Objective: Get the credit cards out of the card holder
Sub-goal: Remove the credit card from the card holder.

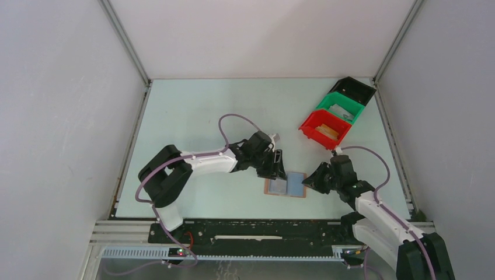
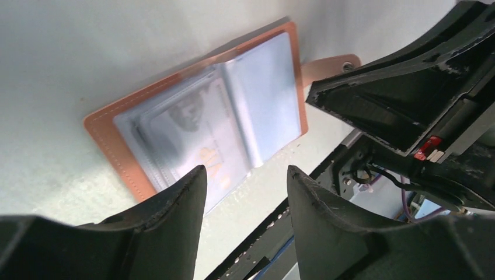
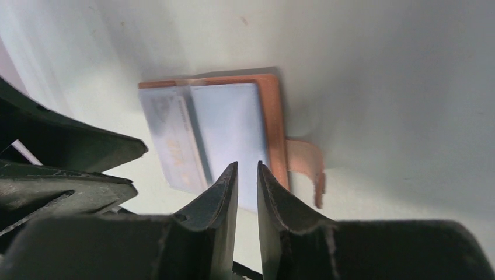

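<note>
Nearest me the card holder (image 1: 285, 186) lies spread open and flat on the table (image 1: 204, 116). The right gripper (image 1: 307, 182) is at its 3 o'clock edge, jaws drawn to a slit over the lining, and I cannot tell whether they pinch a sleeve or merely press. At its 11 o'clock the left gripper (image 1: 279, 169) hovers with jaws parted and empty. A printed card (image 2: 198, 137) sits under the clear sleeves, so I'd judge the emptying far from done; at 1 o'clock the red bin (image 1: 308, 129) and green bin (image 1: 327, 105) hold items too small to name.
</note>
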{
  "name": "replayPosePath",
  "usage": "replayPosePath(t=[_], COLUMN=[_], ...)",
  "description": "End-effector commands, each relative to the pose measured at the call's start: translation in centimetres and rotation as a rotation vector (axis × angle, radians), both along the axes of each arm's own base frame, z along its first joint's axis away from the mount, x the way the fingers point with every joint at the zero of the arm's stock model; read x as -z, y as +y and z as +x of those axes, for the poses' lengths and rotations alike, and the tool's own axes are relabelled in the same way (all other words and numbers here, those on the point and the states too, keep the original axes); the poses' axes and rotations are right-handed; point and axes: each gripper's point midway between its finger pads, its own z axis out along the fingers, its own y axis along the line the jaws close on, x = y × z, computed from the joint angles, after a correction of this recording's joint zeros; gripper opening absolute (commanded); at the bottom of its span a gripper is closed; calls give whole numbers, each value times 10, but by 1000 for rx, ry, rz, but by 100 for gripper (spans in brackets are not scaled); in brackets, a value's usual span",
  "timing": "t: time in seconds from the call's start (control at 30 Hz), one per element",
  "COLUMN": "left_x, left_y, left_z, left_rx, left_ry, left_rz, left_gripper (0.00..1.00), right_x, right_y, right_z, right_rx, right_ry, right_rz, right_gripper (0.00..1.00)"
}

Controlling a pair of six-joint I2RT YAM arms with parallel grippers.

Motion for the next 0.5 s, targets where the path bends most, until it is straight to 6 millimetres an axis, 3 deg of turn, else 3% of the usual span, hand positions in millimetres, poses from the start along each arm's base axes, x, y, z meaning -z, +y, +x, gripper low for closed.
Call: replayPosePath(t=[0.0, 0.47], left_x=[-11, 0], left_y=[1, -8], left_z=[14, 14], left_rx=[-31, -2], left_ry=[-68, -36], left_rz=[22, 22], left_gripper=[58, 58], right_x=[7, 22], right_y=[-16, -14], right_z=[-1, 1], right_rx=[33, 23], right_ry=[28, 72], right_rz=[-67, -76], right_gripper=[27, 32])
